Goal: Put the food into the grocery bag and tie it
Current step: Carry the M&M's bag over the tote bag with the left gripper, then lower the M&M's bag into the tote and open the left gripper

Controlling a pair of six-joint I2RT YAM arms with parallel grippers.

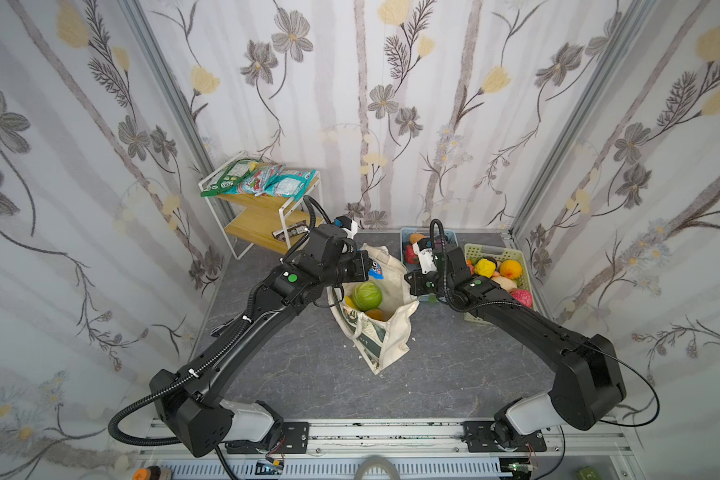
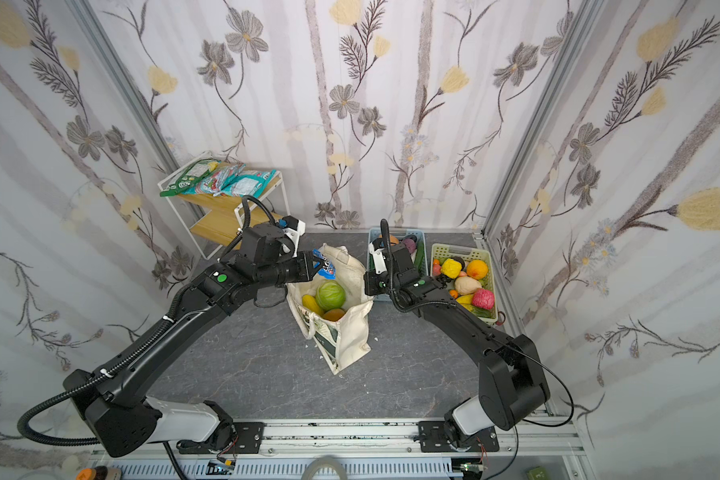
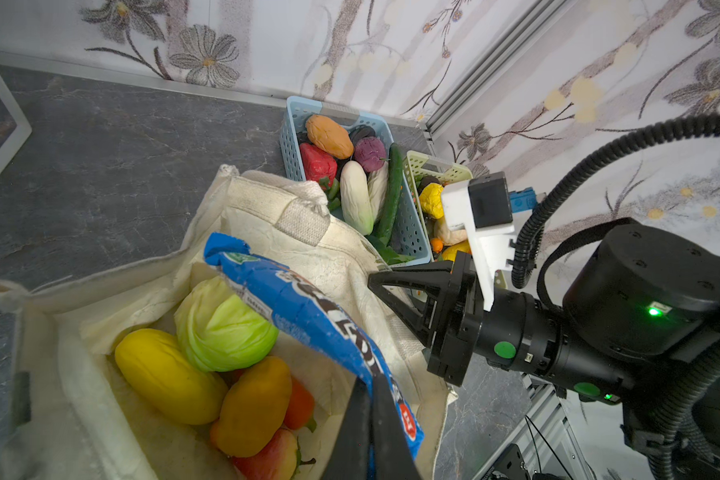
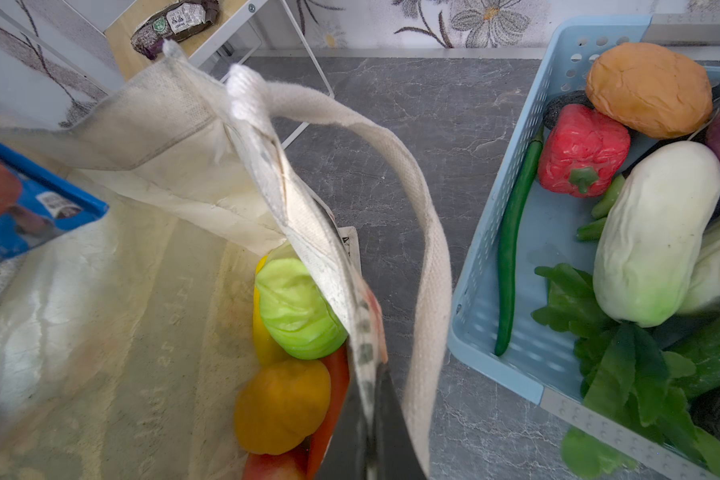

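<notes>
Cabbage (image 1: 366,296) sits in the grocery bag (image 1: 391,340), left gripper (image 3: 368,386) clamped on a blue snack packet (image 3: 292,307) above it, right gripper (image 4: 371,395) pinching its right rim.

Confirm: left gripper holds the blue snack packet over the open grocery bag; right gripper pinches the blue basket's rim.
Wrong on one point: the right gripper is shut on the rim of the grocery bag, not the blue basket, which stands apart beside it; the right wrist view shows this. The rest holds.
</notes>
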